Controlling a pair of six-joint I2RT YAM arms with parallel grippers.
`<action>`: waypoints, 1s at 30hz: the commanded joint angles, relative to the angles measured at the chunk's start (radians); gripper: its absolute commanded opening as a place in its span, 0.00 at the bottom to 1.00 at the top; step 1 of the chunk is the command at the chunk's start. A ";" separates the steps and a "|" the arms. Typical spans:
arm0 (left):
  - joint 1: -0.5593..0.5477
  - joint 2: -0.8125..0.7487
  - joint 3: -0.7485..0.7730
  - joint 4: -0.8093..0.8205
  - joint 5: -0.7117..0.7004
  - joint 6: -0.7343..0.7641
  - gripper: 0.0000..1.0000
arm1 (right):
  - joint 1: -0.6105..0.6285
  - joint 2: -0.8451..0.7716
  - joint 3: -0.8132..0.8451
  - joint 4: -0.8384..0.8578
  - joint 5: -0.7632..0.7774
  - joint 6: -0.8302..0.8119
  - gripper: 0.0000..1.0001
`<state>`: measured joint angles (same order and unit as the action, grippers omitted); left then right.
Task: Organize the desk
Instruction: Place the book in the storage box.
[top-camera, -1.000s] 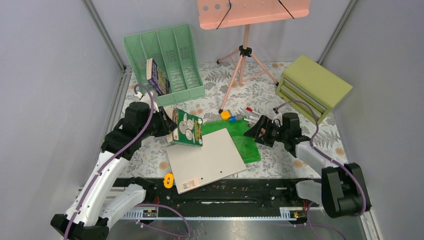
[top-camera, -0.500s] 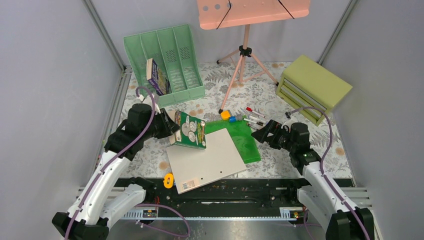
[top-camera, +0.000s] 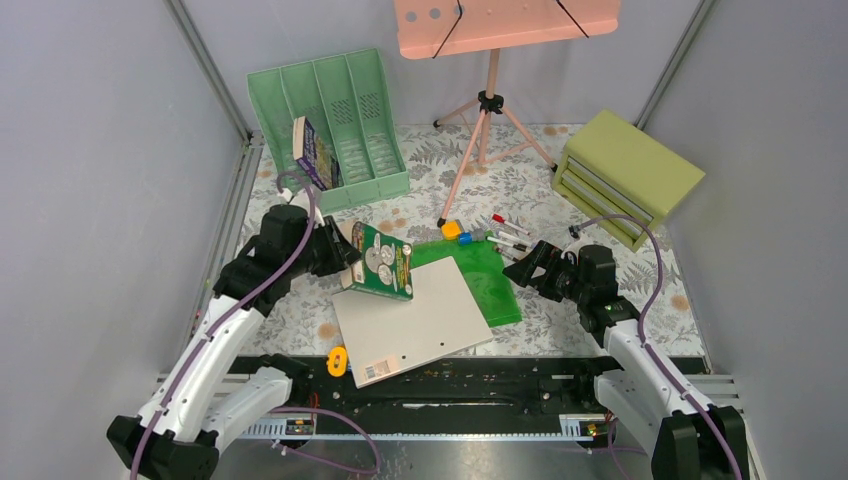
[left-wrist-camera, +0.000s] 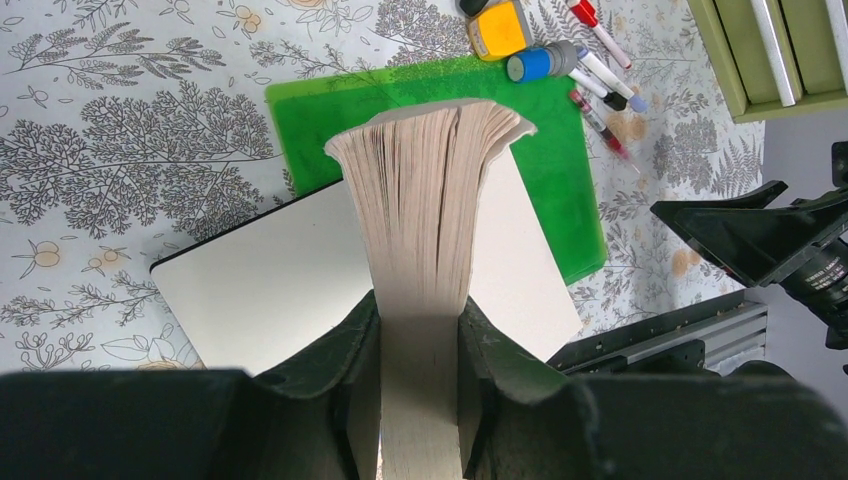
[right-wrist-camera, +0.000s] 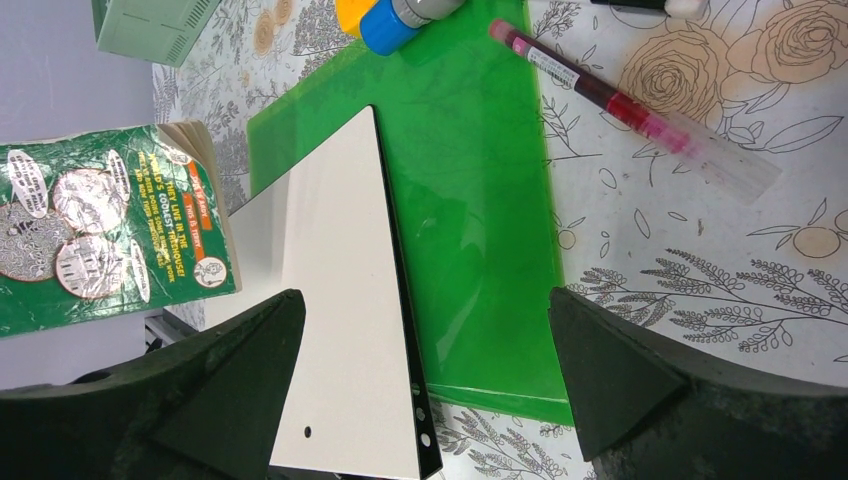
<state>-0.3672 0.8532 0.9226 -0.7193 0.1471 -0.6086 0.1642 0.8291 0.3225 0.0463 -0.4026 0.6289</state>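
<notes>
The desk (top-camera: 520, 185) is a tabletop in pale fern-and-flower cloth. My left gripper (top-camera: 345, 258) is shut on a green paperback book (top-camera: 378, 261), held above the desk over a white binder (top-camera: 412, 318); the left wrist view shows its page edge (left-wrist-camera: 425, 215) clamped between the fingers (left-wrist-camera: 335, 350). A green folder (top-camera: 485, 280) lies under the binder. My right gripper (top-camera: 522, 268) is open and empty just right of the folder; in the right wrist view its jaws straddle the folder (right-wrist-camera: 470, 200) and the binder's edge (right-wrist-camera: 345, 330).
A green file rack (top-camera: 330, 125) holding a purple book (top-camera: 315, 152) stands back left. An olive drawer box (top-camera: 625, 172) is back right. A pink stand (top-camera: 485, 110) is at the back. Markers (top-camera: 510, 230), a yellow cube (top-camera: 452, 229) and a yellow object (top-camera: 337, 360) lie around.
My left gripper has held the green book in nearly the same place. My right arm moved slightly to the right, its gripper ending just right of the folder.
</notes>
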 joint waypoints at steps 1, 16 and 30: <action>0.004 0.015 0.055 0.116 0.018 0.013 0.00 | -0.004 0.001 0.011 0.014 0.009 -0.010 1.00; 0.005 0.181 0.313 -0.007 -0.028 0.205 0.00 | -0.003 -0.001 0.009 0.018 0.002 -0.009 0.99; 0.005 0.140 0.384 0.036 -0.177 0.302 0.01 | -0.003 0.074 0.021 0.059 -0.008 -0.003 1.00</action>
<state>-0.3672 1.0477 1.2457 -0.7975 0.0586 -0.3580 0.1642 0.8898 0.3225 0.0586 -0.4046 0.6292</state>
